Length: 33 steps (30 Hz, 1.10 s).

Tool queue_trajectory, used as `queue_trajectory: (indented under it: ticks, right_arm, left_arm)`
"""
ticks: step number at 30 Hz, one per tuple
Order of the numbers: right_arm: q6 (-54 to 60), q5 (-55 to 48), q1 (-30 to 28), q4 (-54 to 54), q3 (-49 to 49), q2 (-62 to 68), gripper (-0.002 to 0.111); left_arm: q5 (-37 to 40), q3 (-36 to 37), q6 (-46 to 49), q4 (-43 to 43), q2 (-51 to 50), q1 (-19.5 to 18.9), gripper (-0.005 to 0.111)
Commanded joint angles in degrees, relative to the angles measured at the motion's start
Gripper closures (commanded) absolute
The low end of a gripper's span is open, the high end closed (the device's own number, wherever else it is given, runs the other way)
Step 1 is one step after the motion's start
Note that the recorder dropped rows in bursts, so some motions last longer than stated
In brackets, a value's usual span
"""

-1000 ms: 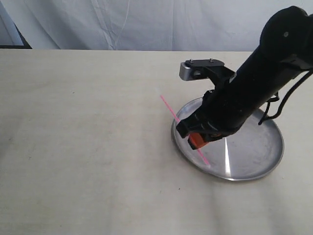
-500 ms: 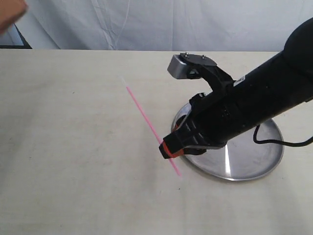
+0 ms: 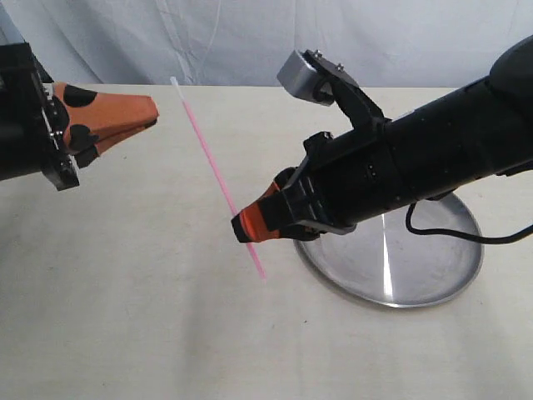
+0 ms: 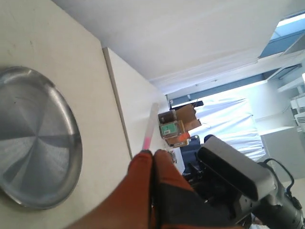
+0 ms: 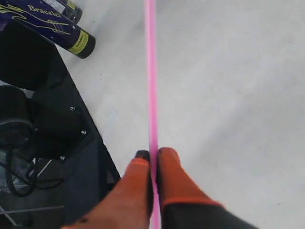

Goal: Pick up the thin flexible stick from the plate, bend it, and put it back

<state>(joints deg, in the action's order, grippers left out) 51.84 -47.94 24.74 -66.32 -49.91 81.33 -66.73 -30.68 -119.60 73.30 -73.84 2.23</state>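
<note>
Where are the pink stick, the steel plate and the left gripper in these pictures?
pink stick (image 3: 214, 171): exterior view, middle of its shaft.
steel plate (image 3: 433, 262): exterior view, bare inner surface.
left gripper (image 3: 155, 114): exterior view, midway between the tips of its jaws.

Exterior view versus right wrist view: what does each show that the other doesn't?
Only the exterior view shows the plate, the left gripper off to one side, and the whitish tip at the rod's far end. Only the right wrist view shows a dark tube with yellow lettering and black equipment. Both show the thin flexible stick pinched in the right gripper.
</note>
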Motion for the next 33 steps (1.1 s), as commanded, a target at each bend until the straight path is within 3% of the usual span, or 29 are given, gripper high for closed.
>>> queue_trajectory:
  ticks: [1,11,23,27,33]
  right_arm:
    - [0.9,1.18,0.04,-1.21,0.1,-0.43,0.109]
    - [0.9,2.72,0.49,-1.71,0.1,1.02,0.109]
    - [3.36,5.55,3.99,-5.83,0.1,6.05,0.109]
    - [3.71,6.28,3.99,-6.74,-0.02,6.08,0.109]
    - [5.34,5.45,4.09,-10.17,-0.02,6.18,0.109]
  left_arm:
    - [-0.92,-0.3,1.8,-2.73,-0.17,0.26,0.107]
    - [-0.98,-0.3,1.7,1.3,-0.17,0.26,0.103]
    - [1.02,-0.3,0.28,4.71,-0.17,0.26,0.05]
    - [3.79,-0.3,-0.25,8.64,-0.17,0.26,0.043]
    - [5.25,-0.3,-0.25,8.57,-0.17,0.26,0.043]
